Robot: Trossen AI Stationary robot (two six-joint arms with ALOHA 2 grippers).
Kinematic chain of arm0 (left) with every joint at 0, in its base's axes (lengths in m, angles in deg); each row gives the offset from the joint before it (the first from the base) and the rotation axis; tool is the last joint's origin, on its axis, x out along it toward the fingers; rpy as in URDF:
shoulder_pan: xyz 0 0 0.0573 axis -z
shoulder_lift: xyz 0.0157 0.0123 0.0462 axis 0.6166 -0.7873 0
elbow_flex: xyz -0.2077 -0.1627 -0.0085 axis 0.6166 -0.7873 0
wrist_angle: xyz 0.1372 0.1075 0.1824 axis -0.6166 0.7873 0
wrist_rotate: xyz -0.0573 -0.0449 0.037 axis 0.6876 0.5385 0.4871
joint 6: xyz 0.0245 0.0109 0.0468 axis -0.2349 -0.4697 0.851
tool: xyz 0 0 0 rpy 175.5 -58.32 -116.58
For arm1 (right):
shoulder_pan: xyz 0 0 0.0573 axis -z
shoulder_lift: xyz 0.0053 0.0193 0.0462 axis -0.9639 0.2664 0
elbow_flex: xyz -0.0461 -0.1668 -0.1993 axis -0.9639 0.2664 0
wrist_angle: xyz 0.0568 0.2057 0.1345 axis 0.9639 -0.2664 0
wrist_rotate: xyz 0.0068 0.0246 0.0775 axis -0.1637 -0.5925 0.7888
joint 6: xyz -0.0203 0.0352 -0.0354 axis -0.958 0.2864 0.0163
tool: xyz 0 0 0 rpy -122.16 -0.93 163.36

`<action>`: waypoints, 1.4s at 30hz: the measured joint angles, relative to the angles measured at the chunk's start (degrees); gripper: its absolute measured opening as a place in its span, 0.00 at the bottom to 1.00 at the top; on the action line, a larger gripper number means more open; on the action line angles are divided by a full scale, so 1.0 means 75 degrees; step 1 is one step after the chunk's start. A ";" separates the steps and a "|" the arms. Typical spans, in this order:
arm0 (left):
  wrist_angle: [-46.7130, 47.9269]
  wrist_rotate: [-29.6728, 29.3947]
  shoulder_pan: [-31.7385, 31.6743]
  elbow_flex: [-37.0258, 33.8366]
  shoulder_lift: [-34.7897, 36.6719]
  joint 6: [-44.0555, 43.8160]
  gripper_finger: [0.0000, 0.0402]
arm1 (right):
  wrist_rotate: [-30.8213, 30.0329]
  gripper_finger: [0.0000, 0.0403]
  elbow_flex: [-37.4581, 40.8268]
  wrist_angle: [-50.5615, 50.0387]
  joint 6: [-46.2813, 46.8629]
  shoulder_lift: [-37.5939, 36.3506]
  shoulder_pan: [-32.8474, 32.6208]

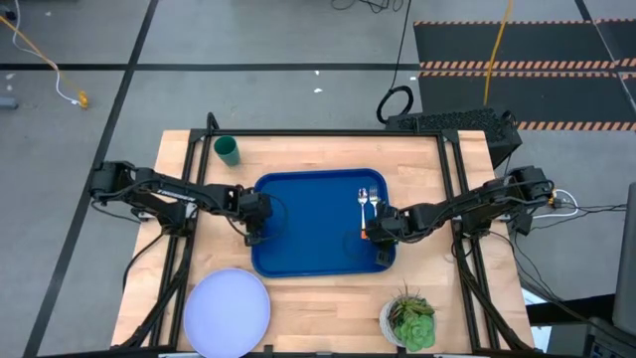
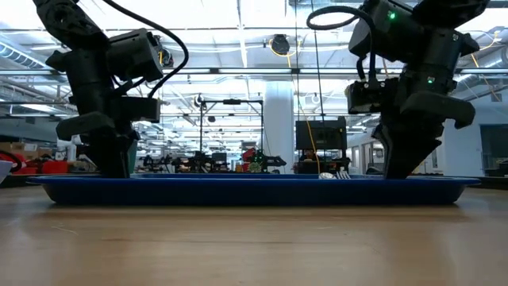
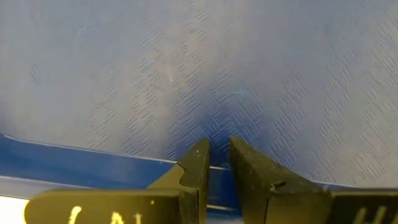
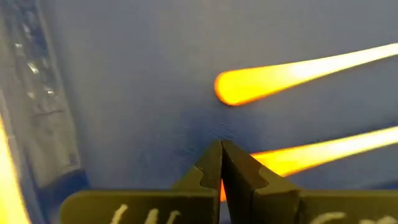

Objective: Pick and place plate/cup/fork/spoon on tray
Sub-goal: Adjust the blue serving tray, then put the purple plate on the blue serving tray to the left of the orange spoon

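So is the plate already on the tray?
No: in the high view the plate lies on the bare wooden table, off the near left corner of the blue tray.
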 joint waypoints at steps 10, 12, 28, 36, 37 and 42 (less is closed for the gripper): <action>-0.0012 0.0000 0.0000 -0.0003 0.0000 0.0018 0.17 | -0.0203 0.00 -0.0003 0.0038 0.0040 -0.0637 -0.0005; -0.0023 0.0000 0.0000 -0.0006 0.0000 0.0018 0.17 | -0.0204 0.00 -0.0003 0.0215 -0.0047 -0.0678 -0.0029; -0.0174 -0.1027 -0.0003 0.0771 0.0346 0.0773 0.17 | -0.0818 0.00 -0.0014 0.1215 -0.0935 -0.1407 0.0029; -0.0034 -0.1163 0.0056 0.1390 0.0443 0.0823 0.17 | -0.0746 0.00 -0.0014 0.2847 -0.2031 -0.1969 0.0023; -0.0025 -0.1162 0.0100 0.1460 0.0442 0.0812 0.17 | -0.0608 0.00 -0.0014 0.3217 -0.2231 -0.2019 0.0023; 0.0970 -0.1188 0.0409 0.2172 0.0444 0.0265 0.17 | -0.0166 0.00 -0.0014 0.5602 -0.3563 -0.2144 0.0023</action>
